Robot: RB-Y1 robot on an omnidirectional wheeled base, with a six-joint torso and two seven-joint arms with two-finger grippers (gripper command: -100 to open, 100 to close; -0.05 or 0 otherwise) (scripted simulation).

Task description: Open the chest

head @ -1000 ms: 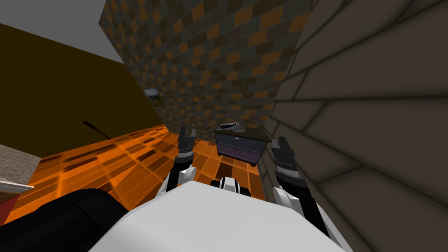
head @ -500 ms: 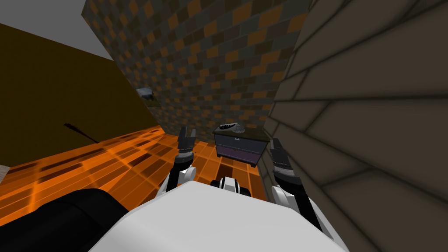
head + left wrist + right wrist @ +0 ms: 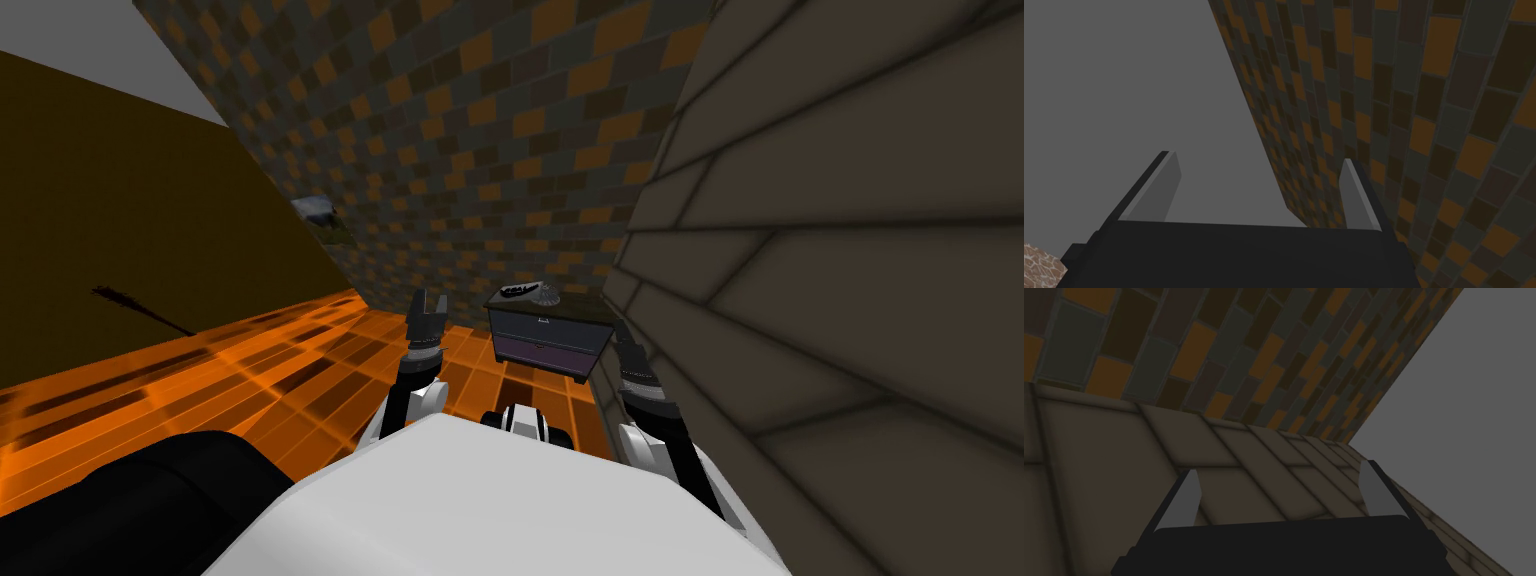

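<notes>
A small dark chest [image 3: 546,337] with two drawer fronts, the lower one purplish, stands on the orange floor ahead, against the grey block wall on the right. Small dark and grey objects [image 3: 529,292] lie on its top. My left gripper [image 3: 427,311] is raised left of the chest and short of it, and its fingers [image 3: 1159,187] stand open with nothing between them. My right gripper [image 3: 623,338] is raised just right of the chest's near corner, close to the block wall, and is also open and empty, its fingers [image 3: 1185,500] wide apart.
The grey block wall [image 3: 840,250] runs close along my right side. A chequered orange and dark tile wall [image 3: 480,150] stands behind the chest. A dark brown wall [image 3: 130,220] bounds the left, with orange tiled floor [image 3: 250,370] between. A black shape [image 3: 130,510] lies at my lower left.
The whole head view has swung, so the left wall and floor features slide leftward: I am turning or moving. The chest stays nearly centred. My right gripper sits a little lower, nearer the chest.
</notes>
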